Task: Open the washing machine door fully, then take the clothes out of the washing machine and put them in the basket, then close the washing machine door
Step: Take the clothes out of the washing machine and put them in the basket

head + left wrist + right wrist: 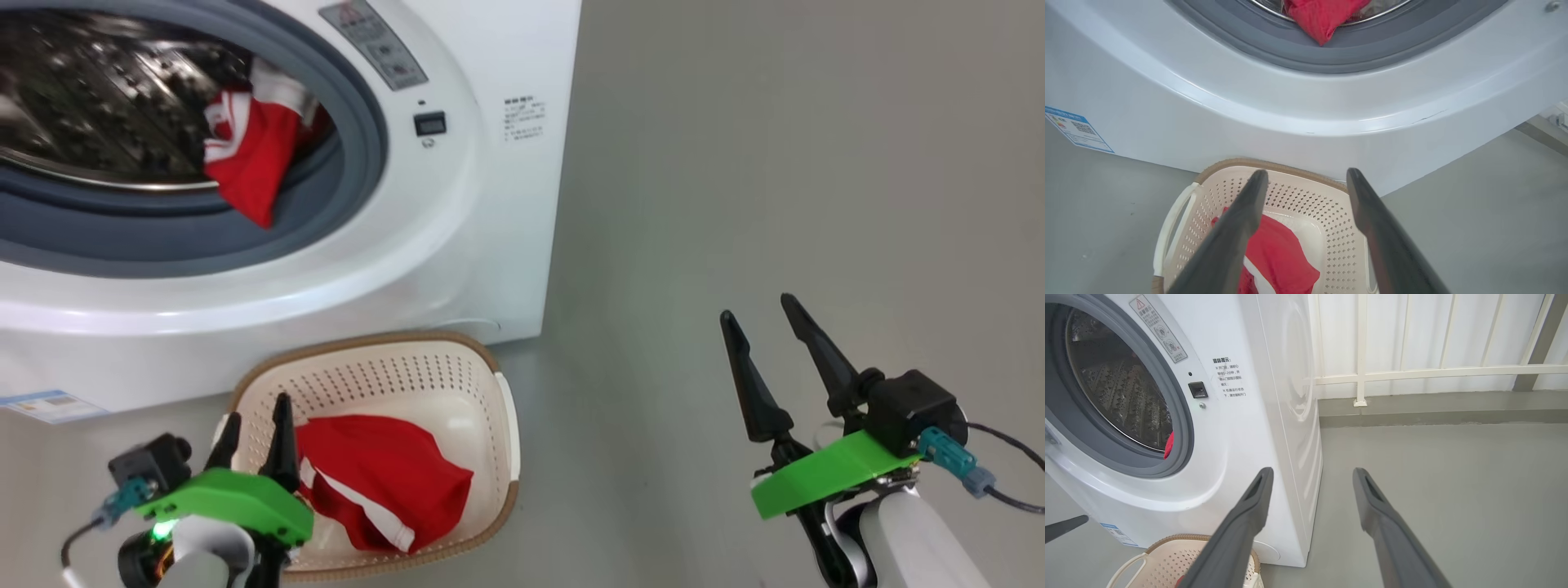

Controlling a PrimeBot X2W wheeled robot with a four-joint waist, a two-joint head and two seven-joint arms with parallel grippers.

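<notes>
The left hand (260, 408), wide open and empty, hangs over the basket (367, 338). The remaining clothes (249, 155) drape from the washing machine (457, 245) opening, above the basket; left hand nearer.

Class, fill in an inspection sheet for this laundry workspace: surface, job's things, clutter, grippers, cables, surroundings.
Surface: bare grey floor.
Job's things: washing machine open, first red garment hanging over its grey ring; second red garment lying in the basket.
Clutter: nothing seen.
Grippers: left gripper open near the basket, empty; right gripper open over the floor, empty.
Cables: dark cable at the right wrist.
Surroundings: white railing beyond the machine.
</notes>
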